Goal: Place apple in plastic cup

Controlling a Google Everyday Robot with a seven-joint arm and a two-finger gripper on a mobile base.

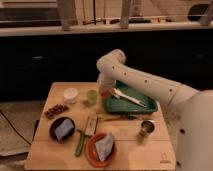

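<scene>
Gripping apple (105, 93), closed end effector (105, 91)

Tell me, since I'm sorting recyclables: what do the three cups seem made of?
Pale yellow-green tumbler: translucent, likely plastic. Dark cup: shiny glints, likely metal. White round cup: opaque matte; plastic or ceramic, unclear. The shut pincer hangs beside the tumbler, orange-red apple at its tip.
</scene>
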